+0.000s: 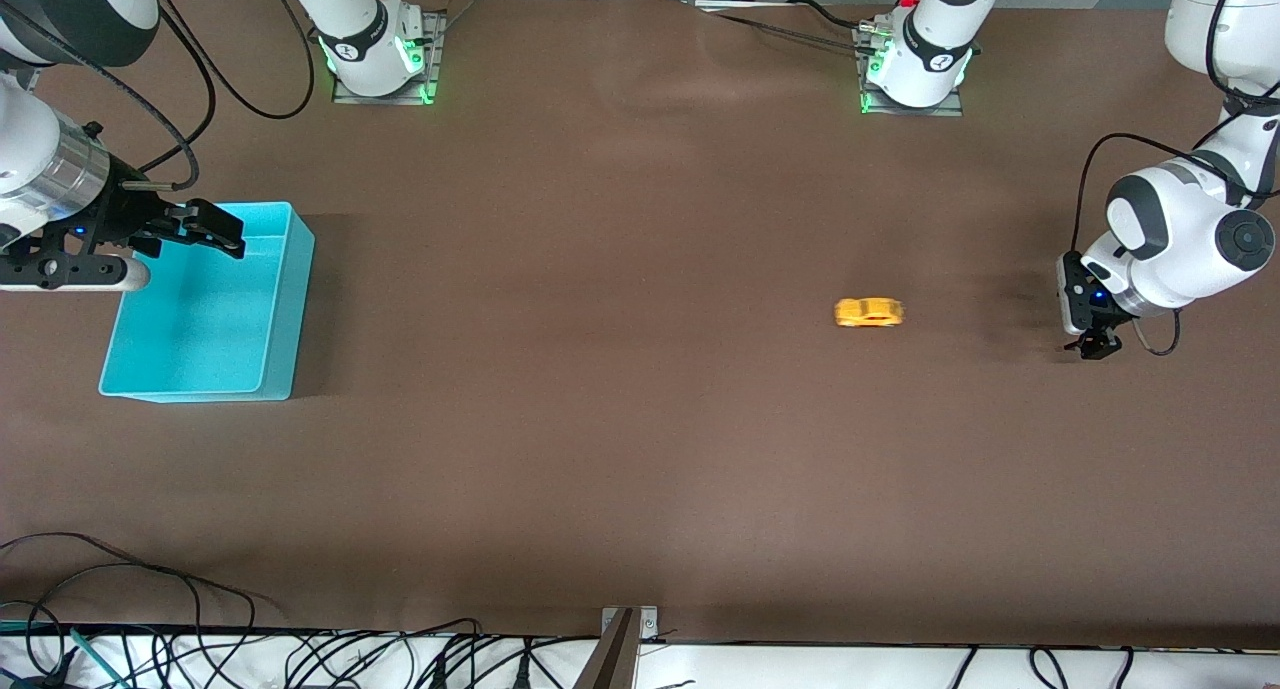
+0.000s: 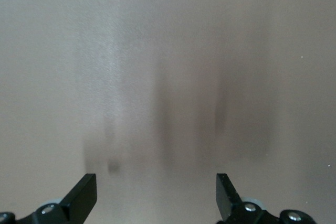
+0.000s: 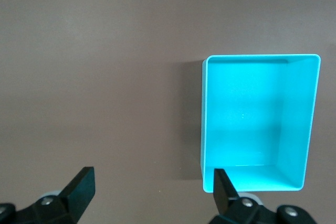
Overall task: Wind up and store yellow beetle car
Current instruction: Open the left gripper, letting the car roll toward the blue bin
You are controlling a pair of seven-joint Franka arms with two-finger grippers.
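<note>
I see the brown table (image 1: 640,449) bare except for the yellow car and the turquoise bin (image 1: 205,304) at nine o'clock, empty, with my right gripper (image 1: 205,231) hovering over its rim, jaws wide, waiting. The left gripper (image 1: 1095,344) hangs low over bare table at three o'clock, jaws spread wide, holding nothing. The yellow beetle car (image 1: 869,312) sits on the table between centre and that gripper, blurred. I judge the wind-up release done; next, picking the car up and carrying it to the bin
</note>
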